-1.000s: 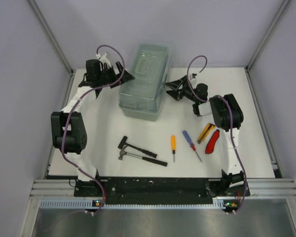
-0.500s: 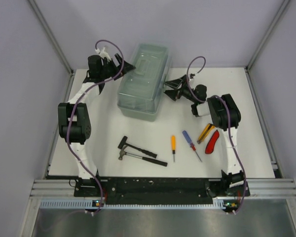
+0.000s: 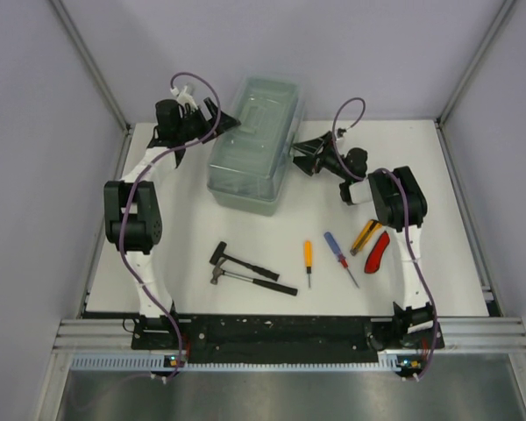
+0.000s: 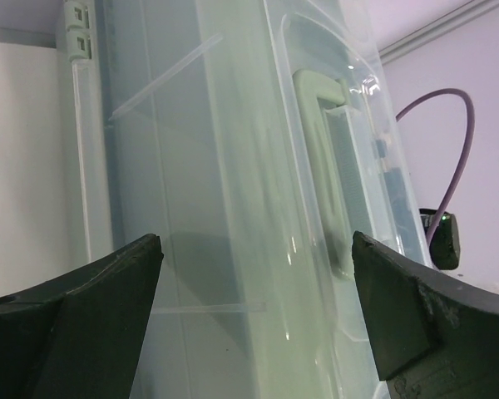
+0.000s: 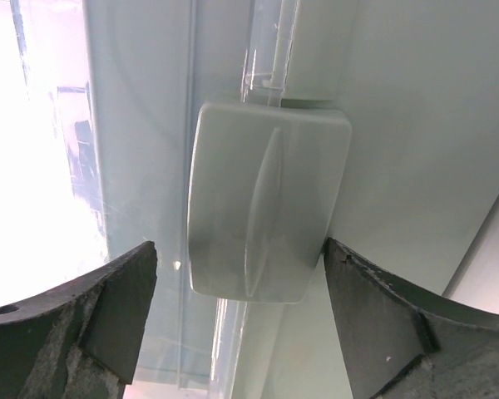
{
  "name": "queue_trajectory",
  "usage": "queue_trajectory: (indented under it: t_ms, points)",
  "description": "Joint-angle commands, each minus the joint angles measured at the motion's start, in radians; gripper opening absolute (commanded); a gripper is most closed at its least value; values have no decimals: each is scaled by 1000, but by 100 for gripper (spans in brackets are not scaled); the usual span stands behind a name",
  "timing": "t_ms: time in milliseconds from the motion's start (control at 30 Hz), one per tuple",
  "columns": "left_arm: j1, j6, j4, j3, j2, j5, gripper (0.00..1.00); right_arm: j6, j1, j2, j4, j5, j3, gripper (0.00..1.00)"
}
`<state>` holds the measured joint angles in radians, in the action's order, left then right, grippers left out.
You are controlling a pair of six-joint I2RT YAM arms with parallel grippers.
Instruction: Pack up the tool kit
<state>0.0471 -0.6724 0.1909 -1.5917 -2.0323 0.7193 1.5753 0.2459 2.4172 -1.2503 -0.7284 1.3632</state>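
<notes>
The toolbox (image 3: pixel 252 145) stands closed at the far middle of the table (image 3: pixel 184 228). Our left jaws gape wide at its left side, holding nothing; our right jaws stand open astride its latch (image 5: pixel 266 212), not clamped on it.

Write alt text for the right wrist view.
Close-up of the grey-green front latch on the toolbox, framed between the two dark fingers of the right gripper, which stand open either side of it. Translucent plastic glows bright at left.
</notes>
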Motion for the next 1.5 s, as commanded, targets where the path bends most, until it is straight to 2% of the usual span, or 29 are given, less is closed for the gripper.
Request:
queue_trajectory:
  t_ms: [0, 267, 333, 400, 467, 600, 700, 900, 1167, 1467]
  points:
    - [86, 25, -71, -8, -31, 155, 97, -1, 55, -18, -215, -43, 65, 77]
    - [117, 48, -108, 4, -39, 163, 97, -96, 66, -64, -57, -65, 66, 66]
    - [126, 62, -126, 6, -39, 161, 97, -135, 73, -84, 15, -72, 74, 66]
    - [134, 73, -142, 6, -40, 161, 97, -193, 76, -107, 113, -68, 76, 71]
    - [142, 83, -159, 6, -42, 158, 97, -263, 81, -135, 214, -60, 79, 72]
    - [155, 100, -177, 12, -42, 161, 96, -354, 92, -167, 370, -49, 103, 67]
    - [165, 109, -183, 16, -43, 163, 96, -334, 95, -161, 362, -46, 111, 59]
    - [175, 111, -186, 18, -43, 169, 96, -225, 99, -133, 239, -60, 112, 44]
    - [178, 119, -217, 18, -43, 146, 96, -351, 104, -193, 509, 13, 119, 39]
    - [178, 132, -243, 10, -42, 123, 95, -371, 107, -216, 681, 95, 132, 31]
